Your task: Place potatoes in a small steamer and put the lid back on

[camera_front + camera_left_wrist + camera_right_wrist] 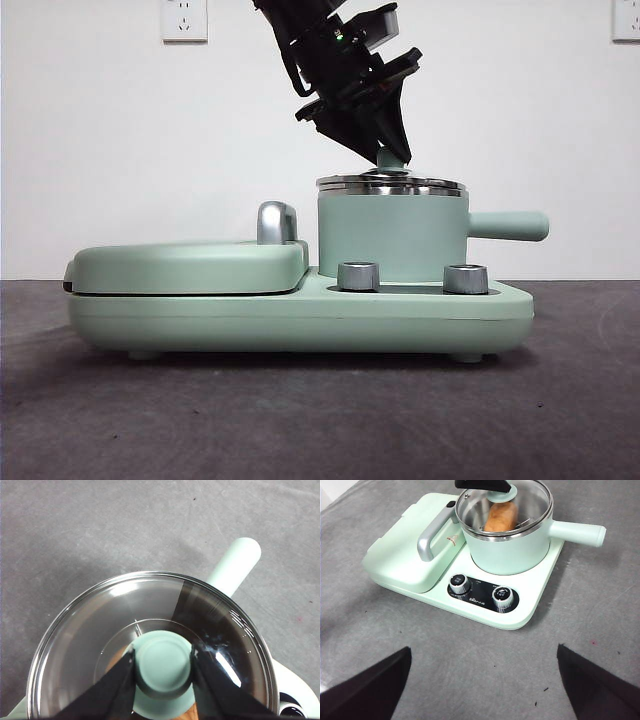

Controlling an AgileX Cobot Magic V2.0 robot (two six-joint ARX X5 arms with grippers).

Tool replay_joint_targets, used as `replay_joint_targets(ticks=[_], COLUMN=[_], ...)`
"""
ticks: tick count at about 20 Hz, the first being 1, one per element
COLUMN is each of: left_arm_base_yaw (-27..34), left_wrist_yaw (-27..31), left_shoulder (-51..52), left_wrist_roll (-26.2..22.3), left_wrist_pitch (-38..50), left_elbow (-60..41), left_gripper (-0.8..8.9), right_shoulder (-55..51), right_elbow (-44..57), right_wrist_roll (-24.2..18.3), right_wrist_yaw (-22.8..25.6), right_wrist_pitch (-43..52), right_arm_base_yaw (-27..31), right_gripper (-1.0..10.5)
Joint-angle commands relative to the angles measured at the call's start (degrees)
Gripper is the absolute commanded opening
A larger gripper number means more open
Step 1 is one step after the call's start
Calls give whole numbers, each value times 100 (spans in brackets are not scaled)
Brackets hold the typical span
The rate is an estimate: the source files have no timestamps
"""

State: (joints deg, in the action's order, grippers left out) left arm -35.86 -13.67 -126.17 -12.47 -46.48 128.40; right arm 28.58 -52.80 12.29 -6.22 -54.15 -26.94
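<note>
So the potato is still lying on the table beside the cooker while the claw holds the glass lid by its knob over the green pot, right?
Not quite. The potato is already inside the small steamer; the right wrist view shows it through the glass. The rest holds: the left gripper grips the lid by its knob on the pot.

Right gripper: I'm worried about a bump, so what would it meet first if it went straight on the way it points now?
Probably the bare grey table, just short of the appliance's dial panel. The right gripper, jaws open, is angled down at that patch, though depth is unclear.
</note>
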Motion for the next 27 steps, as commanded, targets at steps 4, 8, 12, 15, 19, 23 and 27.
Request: replay_joint_targets(ticks=[4,8,12,15,19,23,27], left_arm_base_yaw=[-15,0,28,61,83,153,190], left_wrist_yaw=[-28,-490,-610,-608,-614,-1032,-1080], left_shoulder=[-208,-280,-280,-280,-282,-308,-365], left_wrist_roll=[-39,-284,-662,-935,-973,-1121,-1283], left_wrist_pitch=[96,107,74,-76,-31,-17,-28], left_elbow=[203,203,203,203,203,203,203], left_gripper=[15,14,14,14,15,14,15], right_shoulder=[15,15,15,15,15,15,15], right_elbow=[-33,-33,-33,-33,-33,-33,-35], right_wrist_roll=[79,79,79,79,79,79,79], right_wrist_yaw=[11,9,9,7,7,4,-2], right_wrist_pitch=[55,55,52,52,52,52,52], right_arm_base_yaw=[-31,-31,-31,-31,-31,-31,-31], right_gripper=[463,463,463,463,463,463,463])
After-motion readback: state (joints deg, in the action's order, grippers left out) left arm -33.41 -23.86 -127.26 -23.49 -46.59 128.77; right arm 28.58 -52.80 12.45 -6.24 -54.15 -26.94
